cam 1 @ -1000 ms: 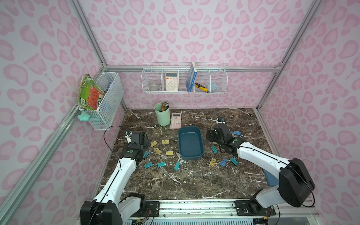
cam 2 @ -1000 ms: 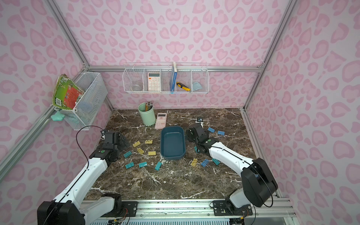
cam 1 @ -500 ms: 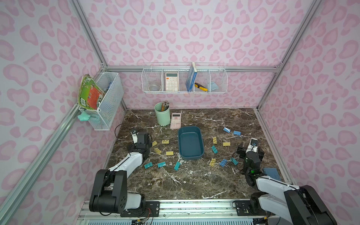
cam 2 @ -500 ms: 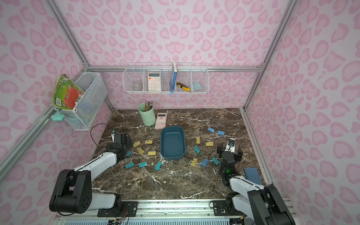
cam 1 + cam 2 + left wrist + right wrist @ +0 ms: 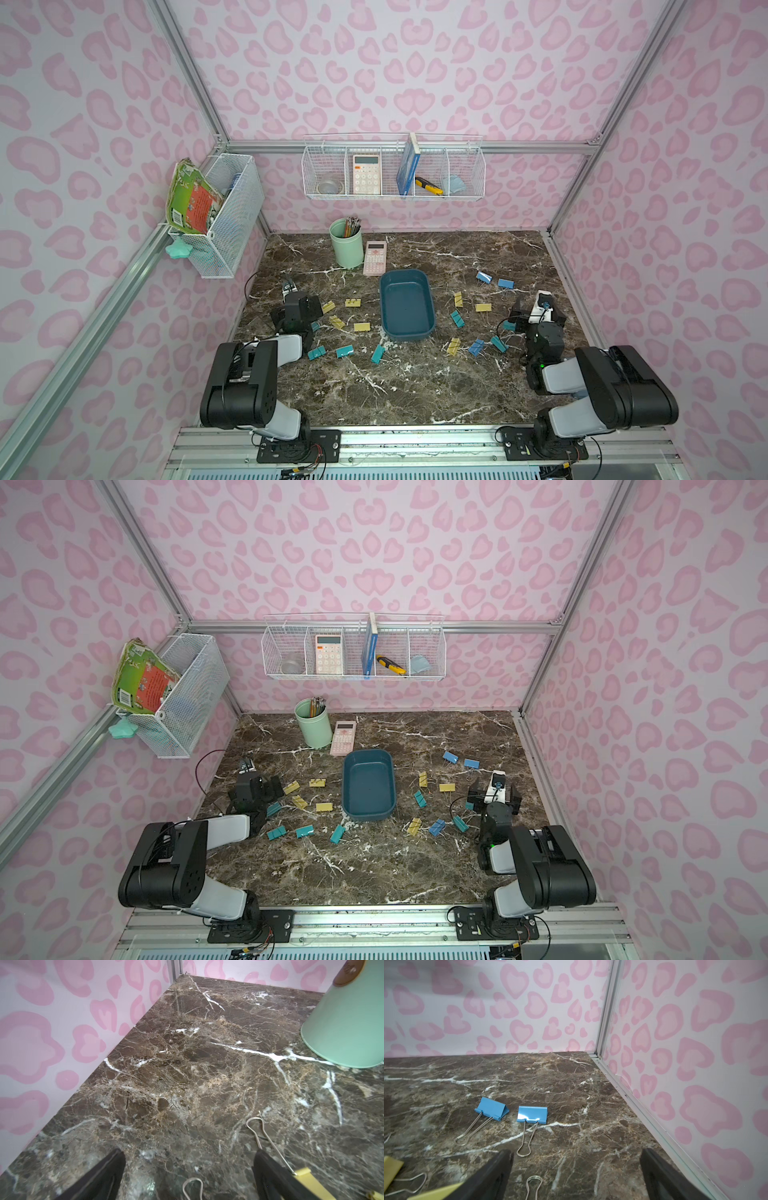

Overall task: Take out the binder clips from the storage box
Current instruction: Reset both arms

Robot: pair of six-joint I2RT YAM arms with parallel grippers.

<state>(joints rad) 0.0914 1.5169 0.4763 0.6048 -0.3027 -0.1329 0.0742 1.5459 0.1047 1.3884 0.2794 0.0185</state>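
The dark teal storage box (image 5: pixel 406 305) (image 5: pixel 368 785) stands mid-table, and no clip shows inside it. Teal, yellow and blue binder clips lie scattered on the marble either side of it, such as a yellow one (image 5: pixel 361 327) and a teal one (image 5: pixel 456 319). My left gripper (image 5: pixel 297 307) (image 5: pixel 189 1159) hangs open, low over the table left of the box, a wire handle (image 5: pixel 192 1186) lying between its fingers. My right gripper (image 5: pixel 539 311) (image 5: pixel 576 1157) is open near the right wall, with two blue clips (image 5: pixel 492 1108) (image 5: pixel 532 1113) lying beyond it.
A mint-green pencil cup (image 5: pixel 347 243) (image 5: pixel 345 1028) and a pink calculator (image 5: pixel 375 257) stand behind the box. White wire baskets (image 5: pixel 392 166) (image 5: pixel 226 212) hang on the back and left walls. The right wall rail (image 5: pixel 643 1109) runs close beside my right gripper.
Both arms have folded back toward the front rail. My right gripper has left the box's right side and swung out to the right wall. My left gripper drew back slightly.
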